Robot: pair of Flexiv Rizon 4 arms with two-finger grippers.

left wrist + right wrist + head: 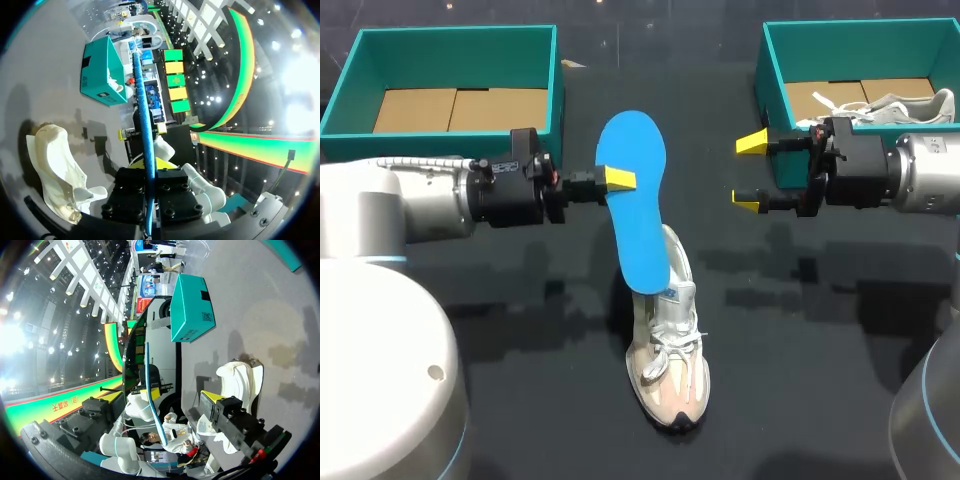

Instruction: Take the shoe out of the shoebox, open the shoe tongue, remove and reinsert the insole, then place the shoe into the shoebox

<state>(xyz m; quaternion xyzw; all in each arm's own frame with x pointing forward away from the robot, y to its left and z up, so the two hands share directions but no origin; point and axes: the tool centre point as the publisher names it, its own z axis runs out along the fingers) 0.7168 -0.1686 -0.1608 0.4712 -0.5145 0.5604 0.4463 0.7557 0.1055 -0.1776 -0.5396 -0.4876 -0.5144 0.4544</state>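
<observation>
Blue against the dark surface, the insole is held nearly flat. Our left hand pinches its far half from both faces, and its near end hangs in the air above the shoe. We judge that this grip lets the insole be steered along the shoe's length. The shoe rests on its sole mid-tabletop, toward the near edge, with its toe pointing at us. Our right hand hovers with fingers apart, holding nothing, just beside the right shoebox at the far right corner. That box holds a second pale shoe. The left shoebox, at the far left corner, shows only its cardboard floor.
</observation>
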